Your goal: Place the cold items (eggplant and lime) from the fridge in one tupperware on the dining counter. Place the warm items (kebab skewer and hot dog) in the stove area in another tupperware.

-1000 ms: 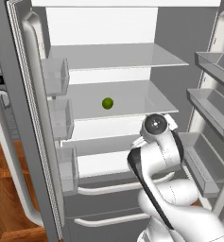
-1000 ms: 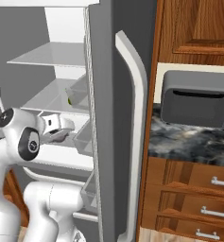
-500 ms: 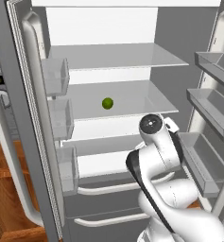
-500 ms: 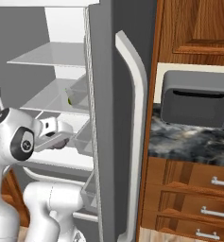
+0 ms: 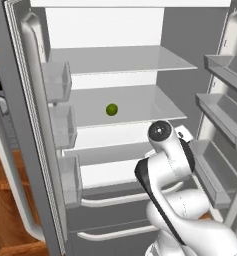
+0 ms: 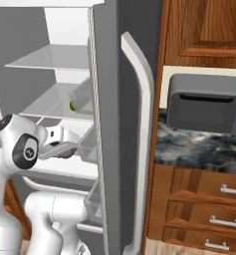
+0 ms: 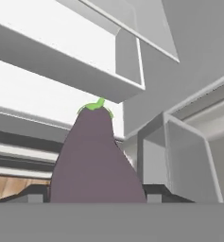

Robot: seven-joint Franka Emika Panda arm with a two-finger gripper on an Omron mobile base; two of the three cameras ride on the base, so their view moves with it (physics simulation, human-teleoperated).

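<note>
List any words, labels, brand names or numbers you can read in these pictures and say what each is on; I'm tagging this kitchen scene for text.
None can be read. The fridge, its shelves and door bins are plain, as are the lime and the eggplant. The microwave, marbled worktop and wood drawers beside the fridge carry no lettering.

Yellow-green lime (image 5: 111,109); dull purple eggplant (image 7: 95,160) with green cap; grey steel fridge (image 5: 20,130), white inside; black-and-white marbled countertop (image 6: 199,149); brown wood drawers (image 6: 199,199)
</note>
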